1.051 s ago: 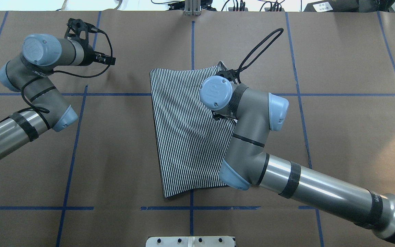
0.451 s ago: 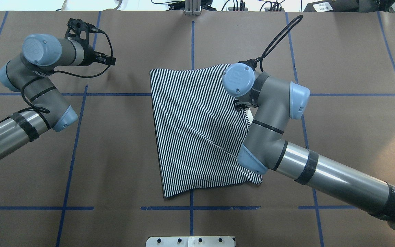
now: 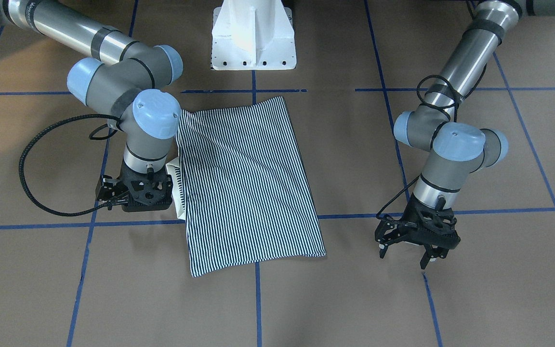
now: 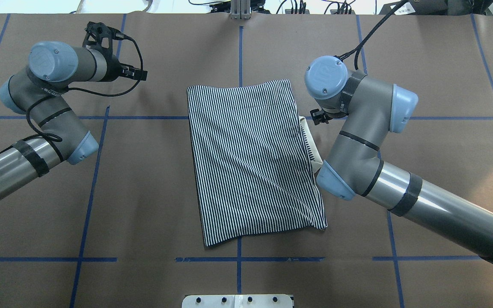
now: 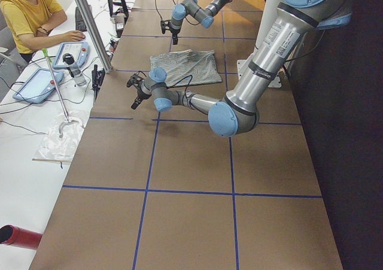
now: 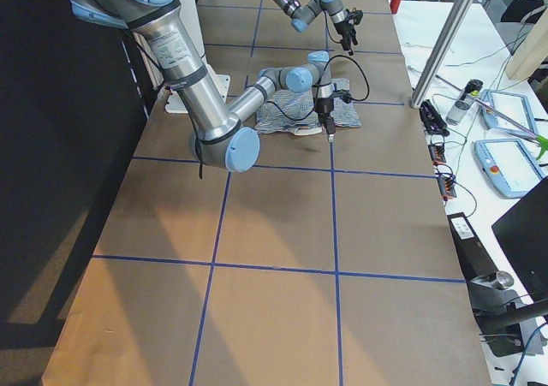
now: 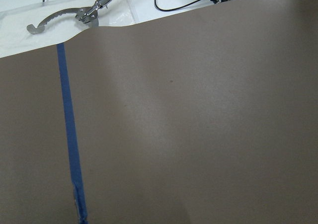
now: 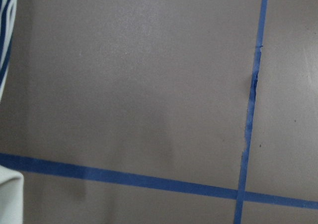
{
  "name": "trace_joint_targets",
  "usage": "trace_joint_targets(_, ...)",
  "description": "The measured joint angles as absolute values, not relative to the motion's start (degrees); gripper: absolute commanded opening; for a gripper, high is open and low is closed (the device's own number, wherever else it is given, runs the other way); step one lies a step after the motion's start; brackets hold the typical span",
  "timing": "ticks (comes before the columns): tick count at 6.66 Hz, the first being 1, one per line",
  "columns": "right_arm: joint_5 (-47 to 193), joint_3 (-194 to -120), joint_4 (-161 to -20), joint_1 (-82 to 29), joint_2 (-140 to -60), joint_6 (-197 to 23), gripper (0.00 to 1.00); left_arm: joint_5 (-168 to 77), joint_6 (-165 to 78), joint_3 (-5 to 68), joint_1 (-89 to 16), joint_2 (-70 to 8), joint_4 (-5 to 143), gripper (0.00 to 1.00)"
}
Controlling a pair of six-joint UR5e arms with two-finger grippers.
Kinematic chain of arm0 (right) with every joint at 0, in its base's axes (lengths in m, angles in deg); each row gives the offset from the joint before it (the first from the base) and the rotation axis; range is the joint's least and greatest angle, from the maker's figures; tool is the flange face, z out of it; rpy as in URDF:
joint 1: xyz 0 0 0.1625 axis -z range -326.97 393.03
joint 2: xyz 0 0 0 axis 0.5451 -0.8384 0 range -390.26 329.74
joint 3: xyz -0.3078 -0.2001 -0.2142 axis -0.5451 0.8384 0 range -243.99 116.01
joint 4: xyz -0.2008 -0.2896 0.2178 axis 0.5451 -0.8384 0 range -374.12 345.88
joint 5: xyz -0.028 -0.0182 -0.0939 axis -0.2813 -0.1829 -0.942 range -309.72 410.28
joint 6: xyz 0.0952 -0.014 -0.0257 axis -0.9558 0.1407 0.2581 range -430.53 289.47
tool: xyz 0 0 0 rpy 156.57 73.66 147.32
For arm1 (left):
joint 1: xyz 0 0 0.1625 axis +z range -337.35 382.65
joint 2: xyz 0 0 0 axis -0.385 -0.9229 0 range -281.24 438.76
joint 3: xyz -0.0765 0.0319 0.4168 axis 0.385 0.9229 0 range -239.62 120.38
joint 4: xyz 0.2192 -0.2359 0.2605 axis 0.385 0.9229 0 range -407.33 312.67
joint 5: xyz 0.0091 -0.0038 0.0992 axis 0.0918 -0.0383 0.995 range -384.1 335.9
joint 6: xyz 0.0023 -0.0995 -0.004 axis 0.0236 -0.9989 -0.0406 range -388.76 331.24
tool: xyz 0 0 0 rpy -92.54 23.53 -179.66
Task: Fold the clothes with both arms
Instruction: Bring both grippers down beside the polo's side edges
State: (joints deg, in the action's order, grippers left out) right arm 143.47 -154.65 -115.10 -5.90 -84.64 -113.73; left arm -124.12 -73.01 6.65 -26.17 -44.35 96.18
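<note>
The navy-and-white striped shirt (image 4: pixel 250 158) lies folded into a tall rectangle at the table's middle, also seen in the front view (image 3: pixel 248 188). A bit of white collar (image 4: pixel 308 137) sticks out at its right edge. My right gripper (image 3: pixel 138 207) hangs low just beside that edge, off the cloth, holding nothing; its jaws look spread. In the overhead view its wrist (image 4: pixel 325 79) hides it. My left gripper (image 3: pixel 403 258) is open and empty, far off the shirt's left side, just above the paper. The right wrist view shows only a sliver of shirt (image 8: pixel 5 35).
Brown paper with blue tape lines (image 4: pixel 96 171) covers the table. The white pedestal base (image 3: pixel 253 38) stands at the robot's side. A black cable loop (image 3: pixel 32 183) hangs off the right wrist. An operator (image 5: pixel 30 12) sits at a side table with tools.
My right arm has swung rightward off the shirt to its right edge. The shirt's right side and collar are now uncovered. The left arm has stayed put.
</note>
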Motion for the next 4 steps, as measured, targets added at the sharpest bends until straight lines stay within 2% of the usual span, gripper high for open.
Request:
trace_joint_targets(2, 149.6, -169.1, -115.0, -6.3, -91.1, -116.7, 1.00, -129.1, -82.6, 15.1, -24.6, -40.7, 95.6, 1.00)
trace_joint_targets(4, 151.1, -177.9, -111.8, -4.8, -96.6, -127.9, 1.00, -129.7, -94.3, 27.4, -18.7, -35.5, 94.2, 1.00)
